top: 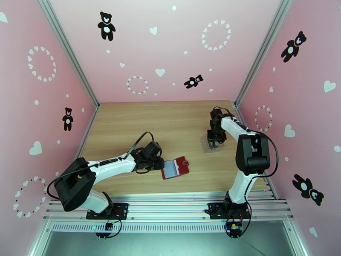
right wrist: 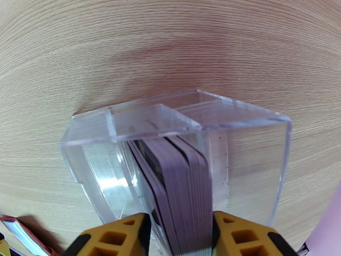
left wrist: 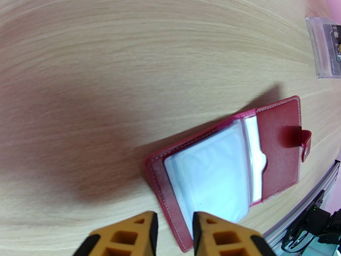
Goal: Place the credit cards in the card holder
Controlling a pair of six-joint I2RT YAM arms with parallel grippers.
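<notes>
On the pale wood-grain table (top: 128,124), the stitched dark-red card holder (top: 175,168) lies open near the front middle, cloudy pockets up, beside the narrowly parted, empty left gripper (left wrist: 172,231). Far right, the right gripper (right wrist: 181,235) flanks grey credit cards (right wrist: 183,180) standing edgewise in a clear plastic box (right wrist: 247,158); whether it clamps them is unclear.

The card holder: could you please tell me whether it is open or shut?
Open: the card holder lies spread on the table, clear pockets up, snap tab undone.
</notes>
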